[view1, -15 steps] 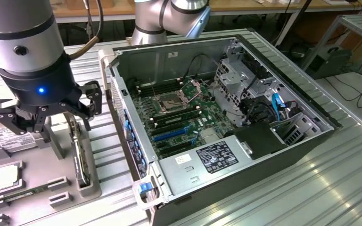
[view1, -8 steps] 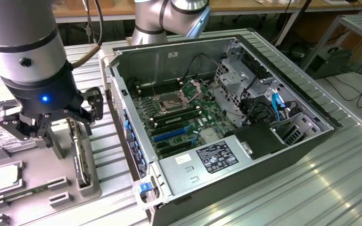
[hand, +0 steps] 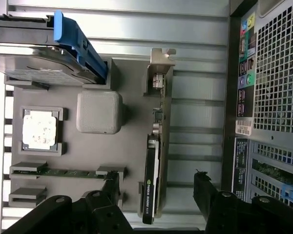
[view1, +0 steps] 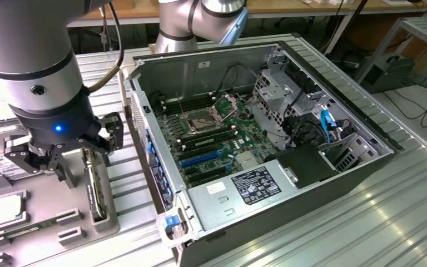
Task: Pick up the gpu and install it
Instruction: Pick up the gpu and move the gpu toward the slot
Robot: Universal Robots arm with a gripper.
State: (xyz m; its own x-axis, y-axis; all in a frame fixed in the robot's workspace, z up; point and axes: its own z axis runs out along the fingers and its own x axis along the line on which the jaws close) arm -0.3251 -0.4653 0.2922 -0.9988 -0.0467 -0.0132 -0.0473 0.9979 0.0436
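Grey tray holds the gpu edge-on, faces hidden, gripper spread wide above.

The gpu stands on edge in a tray on the desk, the hand above it, one finger either side; the computer case lies just beside, at the exterior view's right.

Metal table w/ parts tray, PC case.

You will note: gpu, black cooler and silvery bracket; tray, plain grey; hard-drive caddy, blue; memory stick, green; computer case rear panel, grey, perforated grid pattern.
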